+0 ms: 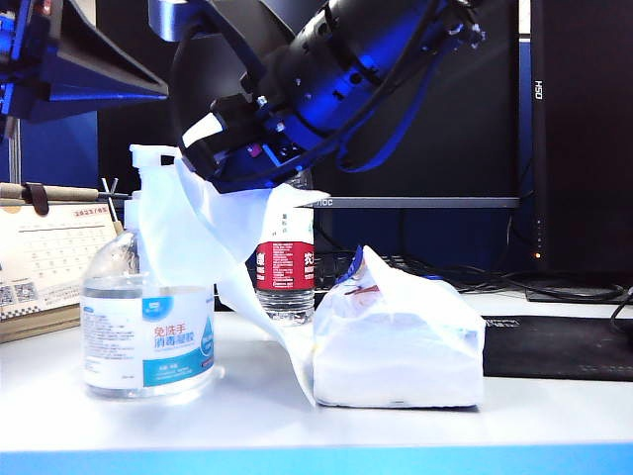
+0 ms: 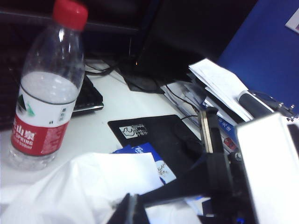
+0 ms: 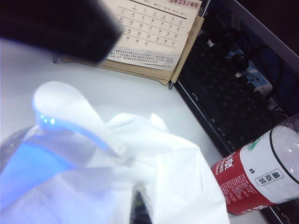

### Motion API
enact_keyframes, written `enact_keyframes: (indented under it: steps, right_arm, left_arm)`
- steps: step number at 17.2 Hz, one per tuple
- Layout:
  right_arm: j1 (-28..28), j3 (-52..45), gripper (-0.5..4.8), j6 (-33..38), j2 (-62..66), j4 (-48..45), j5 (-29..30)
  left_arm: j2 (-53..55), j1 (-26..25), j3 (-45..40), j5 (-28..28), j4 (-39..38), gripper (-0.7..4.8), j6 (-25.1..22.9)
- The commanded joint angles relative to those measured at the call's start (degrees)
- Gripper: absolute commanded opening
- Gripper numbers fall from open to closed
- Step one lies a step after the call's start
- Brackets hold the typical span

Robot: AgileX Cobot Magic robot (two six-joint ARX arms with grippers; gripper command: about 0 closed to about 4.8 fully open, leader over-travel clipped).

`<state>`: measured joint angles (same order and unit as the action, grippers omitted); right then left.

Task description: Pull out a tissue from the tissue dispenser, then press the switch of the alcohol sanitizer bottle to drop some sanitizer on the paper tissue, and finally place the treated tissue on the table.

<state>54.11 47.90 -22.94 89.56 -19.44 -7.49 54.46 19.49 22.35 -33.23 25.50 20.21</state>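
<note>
Front and centre, the soft white plastic tissue dispenser [image 1: 398, 341]; lower left, the squat clear alcohol sanitizer bottle [image 1: 148, 332]. Above, right gripper [image 1: 203, 148] pinched tight on thin white tissue [image 1: 213, 233] draped beside the white pump switch [image 1: 148, 158]. Left gripper [image 2: 133, 210] clamped, apparently empty. Tissue might miss the nozzle.

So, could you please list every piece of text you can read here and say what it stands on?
"2023/05": desk calendar; its date grid is too small to read.
"SPRING": red label of the water bottle; the Chinese characters beside it are blurred.
"免洗手消毒凝胶": blue-and-white label of the alcohol sanitizer bottle; fine print unreadable.
"HSD": monitor bezel.
Tissue dispenser: mark unreadable.
Black mat: logo unreadable.
</note>
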Motion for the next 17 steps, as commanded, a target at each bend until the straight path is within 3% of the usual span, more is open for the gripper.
enact_keyframes:
  steps: [1, 10, 17]
  right_arm:
    - [0.0, 0.2, -0.06, 0.4, -0.2, -1.0, 0.1]
    - [0.0, 0.2, -0.06, 0.4, -0.2, -1.8, 0.2]
    - [0.0, 0.2, -0.06, 0.4, -0.2, -2.0, 0.1]
  left_arm:
    - [0.0, 0.0, 0.0, 1.1, -4.1, -0.06, -2.0]
    - [2.5, 0.0, -0.3, 1.1, -8.5, -0.06, -4.2]
    - [5.9, 0.0, -0.6, 1.0, -6.1, -0.06, -5.7]
